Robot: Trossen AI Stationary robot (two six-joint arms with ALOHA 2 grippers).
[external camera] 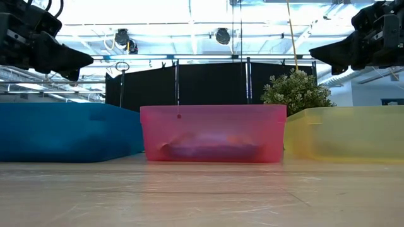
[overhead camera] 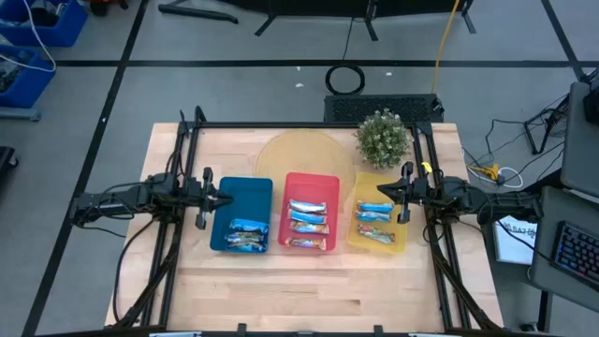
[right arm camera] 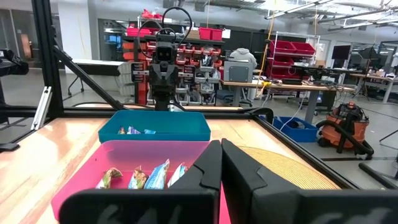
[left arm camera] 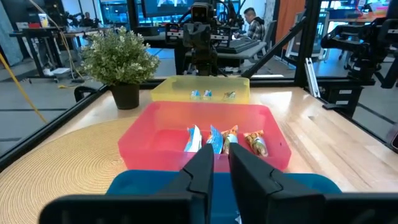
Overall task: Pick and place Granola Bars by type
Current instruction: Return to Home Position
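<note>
Three trays stand side by side on the table: blue [overhead camera: 245,197], red [overhead camera: 323,183] and yellow [overhead camera: 401,211]. Foil-wrapped granola bars lie in each: about three in the blue tray [overhead camera: 246,236], several in the red tray [overhead camera: 309,220] [left arm camera: 224,140], three in the yellow tray [overhead camera: 374,222] [left arm camera: 208,94]. My left gripper [overhead camera: 226,198] [left arm camera: 221,163] hovers slightly open above the blue tray's left side. My right gripper [overhead camera: 389,194] [right arm camera: 221,163] hovers shut above the yellow tray's right side. In the low view both grippers [external camera: 82,61] [external camera: 315,58] are well above the tray rims.
A potted plant [overhead camera: 383,138] stands behind the yellow tray, and a round woven mat [overhead camera: 299,154] lies behind the red tray. Dark frame rails [overhead camera: 187,168] [overhead camera: 432,168] run along the table's left and right sides. Bare wood [overhead camera: 299,290] stretches in front of the trays.
</note>
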